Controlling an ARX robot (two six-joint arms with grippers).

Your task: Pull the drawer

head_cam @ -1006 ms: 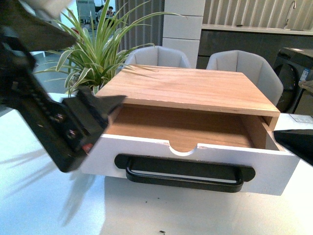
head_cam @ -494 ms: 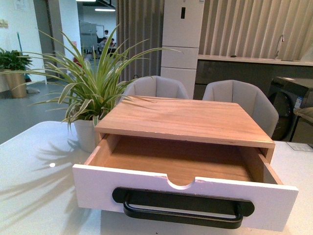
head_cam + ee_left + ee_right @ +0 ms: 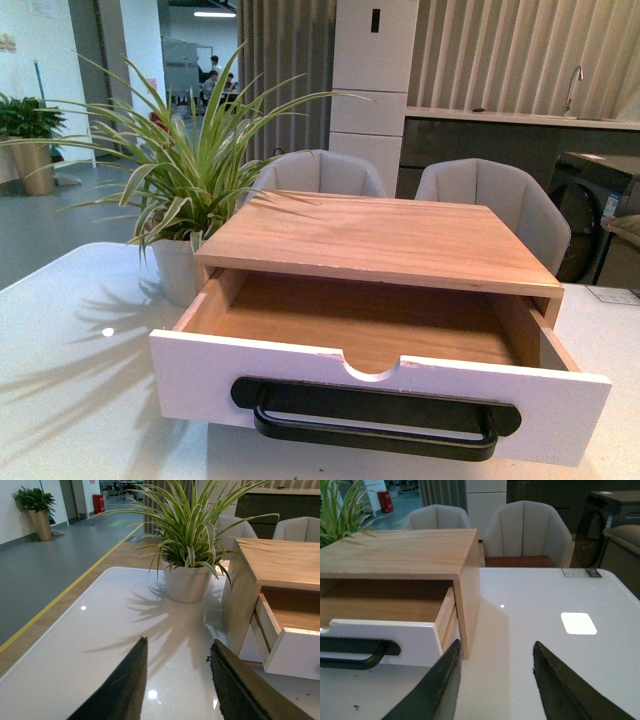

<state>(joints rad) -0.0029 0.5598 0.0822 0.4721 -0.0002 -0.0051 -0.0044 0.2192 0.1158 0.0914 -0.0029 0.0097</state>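
The drawer (image 3: 300, 375) stands pulled well out of its light wood cabinet (image 3: 380, 240), showing a bare wood inside. Its white front carries a long black bar handle (image 3: 375, 415) and a half-round notch on the top edge. Neither arm shows in the front view. My left gripper (image 3: 177, 647) hangs open over the white table to the cabinet's left, empty, with the drawer's side (image 3: 295, 652) off to one side. My right gripper (image 3: 496, 649) is open and empty beside the cabinet's right wall (image 3: 469, 595), the drawer front (image 3: 380, 640) and handle end (image 3: 355, 652) in sight.
A spiky potted plant (image 3: 185, 170) in a white pot stands on the table (image 3: 70, 400) at the cabinet's left rear. Two grey chairs (image 3: 490, 195) sit behind the table. A small label (image 3: 581, 572) lies near the table's far right edge.
One second ago the left arm filled the front view's left side by the drawer and the right gripper's tip showed at right. Both have left the view. The drawer stays open.
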